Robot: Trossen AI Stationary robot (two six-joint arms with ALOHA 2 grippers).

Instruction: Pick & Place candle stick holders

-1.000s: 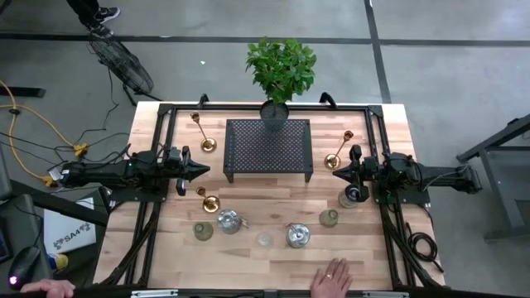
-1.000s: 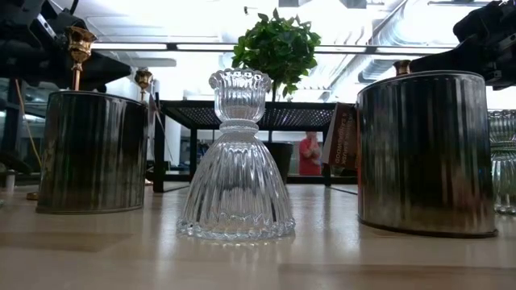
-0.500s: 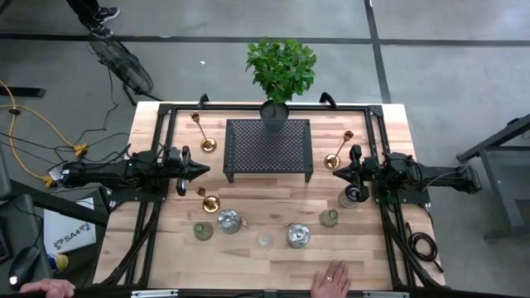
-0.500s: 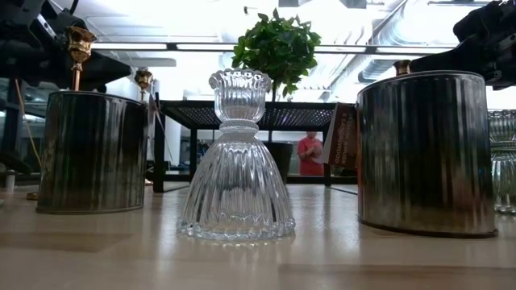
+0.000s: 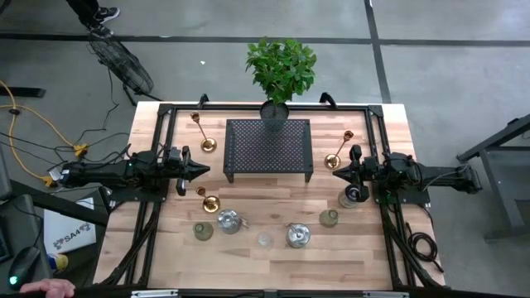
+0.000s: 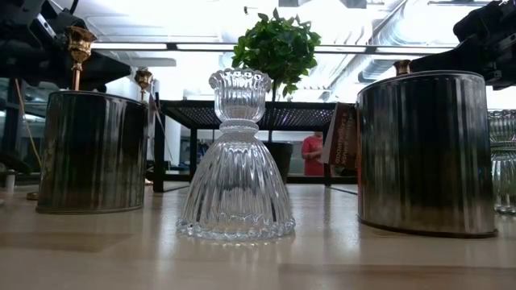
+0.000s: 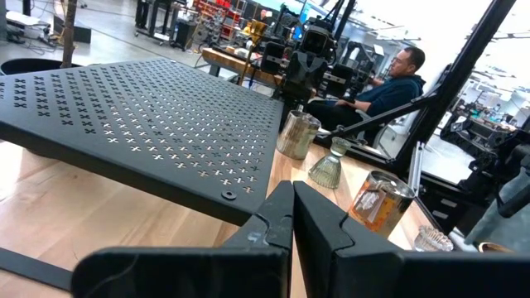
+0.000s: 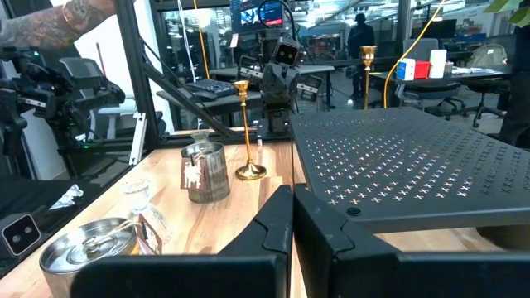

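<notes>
Several candle stick holders stand upright on their bases on the wooden table. Slim brass ones are at the far left (image 5: 201, 132), the near left (image 5: 207, 199) and the right (image 5: 338, 152). Squat silver tins (image 5: 228, 221) (image 5: 297, 235) (image 5: 354, 196), dull greenish holders (image 5: 203, 231) (image 5: 329, 218) and the clear glass one (image 5: 264, 239) (image 6: 236, 157) stand along the near side. My left gripper (image 5: 203, 171) (image 7: 291, 223) is shut and empty left of the black stand. My right gripper (image 5: 335, 172) (image 8: 291, 222) is shut and empty right of it.
The black perforated stand (image 5: 269, 149) sits in the table's middle, between the grippers. The potted plant (image 5: 280, 70) is behind it at the far edge. Black frame rails (image 5: 157, 149) run along the table's sides. A person (image 7: 389, 87) sits beyond the table.
A person's hand that lay at the table's near edge, right of centre, has drawn back out of the high view. Both arms and all the holders have kept still.
</notes>
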